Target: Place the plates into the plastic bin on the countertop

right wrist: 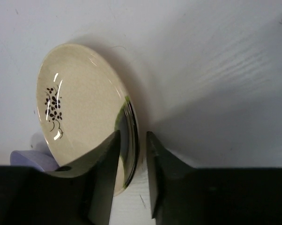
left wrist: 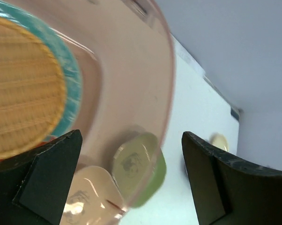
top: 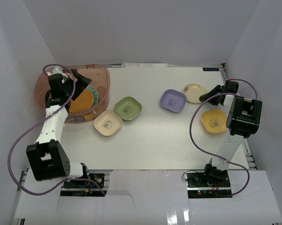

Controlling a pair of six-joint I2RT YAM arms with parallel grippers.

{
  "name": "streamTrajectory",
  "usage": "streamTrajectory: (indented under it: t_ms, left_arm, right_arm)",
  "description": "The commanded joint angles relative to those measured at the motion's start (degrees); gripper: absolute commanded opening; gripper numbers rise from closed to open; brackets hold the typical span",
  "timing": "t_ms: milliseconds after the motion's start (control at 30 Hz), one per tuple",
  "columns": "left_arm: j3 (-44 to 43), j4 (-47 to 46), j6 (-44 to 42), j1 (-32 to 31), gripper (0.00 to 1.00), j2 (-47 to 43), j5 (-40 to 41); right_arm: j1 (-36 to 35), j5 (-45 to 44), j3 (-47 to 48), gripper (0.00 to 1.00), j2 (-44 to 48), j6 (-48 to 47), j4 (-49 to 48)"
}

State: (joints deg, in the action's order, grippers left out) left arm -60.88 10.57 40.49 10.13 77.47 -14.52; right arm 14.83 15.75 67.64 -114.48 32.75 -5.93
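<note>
**A:** How many plates, counted from the plastic bin (top: 102,72)?

**B:** Seven that I can see. Two lie inside the bin, the orange woven plate (top: 81,102) on top of the teal plate (left wrist: 71,84); five small dishes sit outside it on the countertop (top: 155,140).

**A:** And those five?

**B:** The beige dish (top: 107,123) and the green dish (top: 128,108) are just beside the bin's right wall. The lavender dish (top: 173,100), the cream dish (top: 192,92) and the yellow dish (top: 213,121) are well apart from it, further right.

**A:** Edges, room?

**B:** The bin sits by the left wall (top: 10,70); a bare band of countertop runs rightward from the bin's near side, below the dishes.

**A:** The pincers?

**B:** There are two. The left gripper (left wrist: 131,140) hangs over the bin, spread wide and holding nothing. The right gripper (right wrist: 132,136), far from the bin, has its jaws drawn narrow astride the cream dish's rim; whether it pinches, I cannot tell.

**A:** That dish's look?

**B:** It is glossy and pale cream, with a dark flower sprig inside.
</note>
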Motion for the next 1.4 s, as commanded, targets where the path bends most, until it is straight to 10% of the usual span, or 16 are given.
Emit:
streamTrajectory:
  t_ms: [0, 167, 667, 1033, 1267, 1367]
  left_arm:
    - [-6.2, 0.8, -3.9, -7.3, 0.98, -1.2, -9.6]
    - [-8.0, 2.8, -5.1, -16.1, 0.98, 0.6, -14.7]
    - [-18.6, 2.1, -4.5, -33.7, 0.98, 12.1, -15.5]
    - [-23.1, -1.3, -3.3, -39.7, 0.94, 20.2, -17.0]
    - [-24.6, 2.8, -5.8, -40.8, 0.75, 23.4, -10.4]
    - [-25.2, 2.8, -5.7, -40.8, 0.27, 23.7, -9.6]
  right_arm:
    - [0.0, 1.0, 2.1, 0.27, -1.1, 2.6, -1.6]
    - [0.3, -2.4, 0.6, 0.08, 3.6, 4.1, -4.2]
    - [1.6, 6.8, -10.7, 0.08, 26.0, 10.7, -13.7]
    - [-13.6, 16.0, -20.1, 0.08, 35.7, 12.2, -19.4]
    - [-21.2, 19.1, -20.4, 0.08, 35.0, 12.3, -20.7]
    - [-23.7, 19.1, -20.5, 0.08, 34.3, 12.0, -20.8]
